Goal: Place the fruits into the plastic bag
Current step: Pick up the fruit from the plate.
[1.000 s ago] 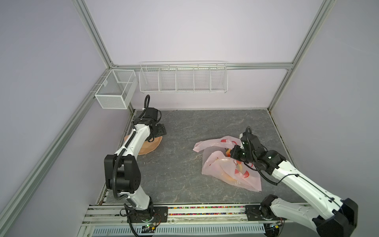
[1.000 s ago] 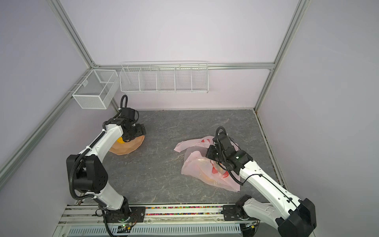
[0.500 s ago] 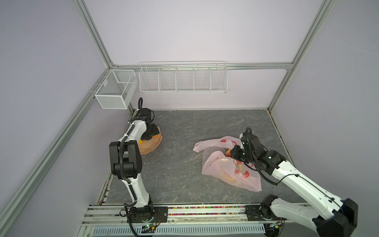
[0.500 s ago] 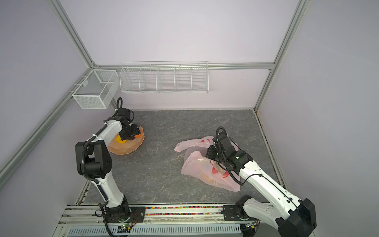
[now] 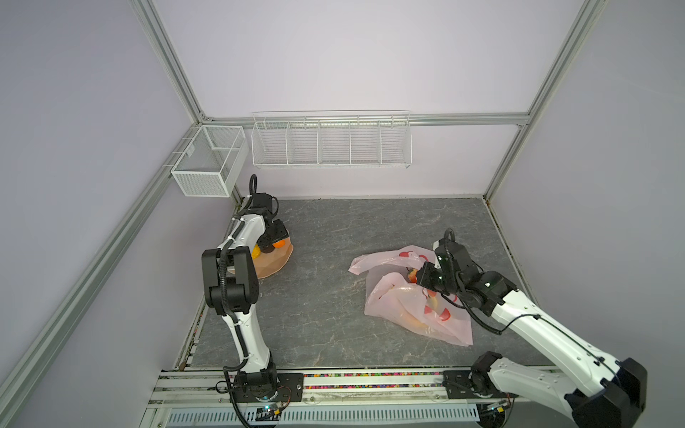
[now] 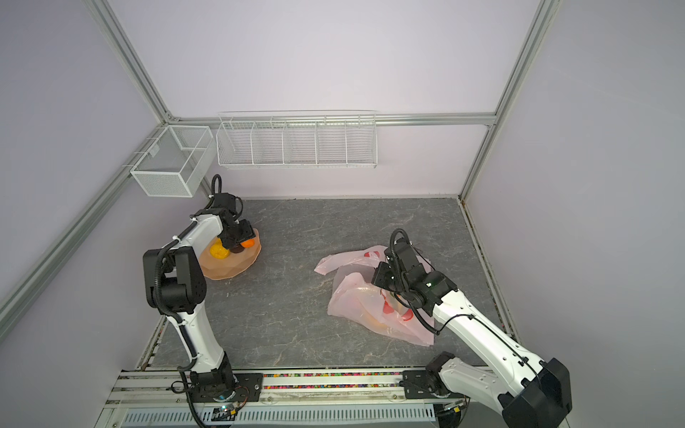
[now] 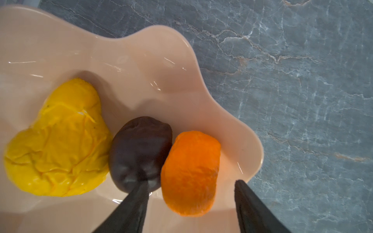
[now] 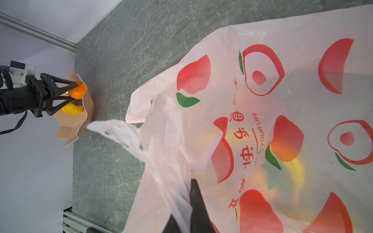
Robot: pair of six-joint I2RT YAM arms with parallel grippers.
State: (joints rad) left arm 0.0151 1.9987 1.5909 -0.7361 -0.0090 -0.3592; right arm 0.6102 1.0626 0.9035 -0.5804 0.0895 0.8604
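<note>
An orange, a dark brown piece and a yellow pear lie side by side in a peach wavy dish at the table's far left. My left gripper reaches down into the dish, open, with one finger on each side of the orange; a gap shows on one side. The pink plastic bag lies at the right, with blurred yellow and red fruits showing through its film. My right gripper is shut on the plastic bag's film near its mouth.
A white wire rack hangs on the back wall and a mesh box on the left wall, above the table. The dish sits close to the left wall and corner post. Bare grey table lies between the dish and the plastic bag.
My left gripper has come down into the dish and its jaws have narrowed around the orange. The right arm and the plastic bag have not moved.
</note>
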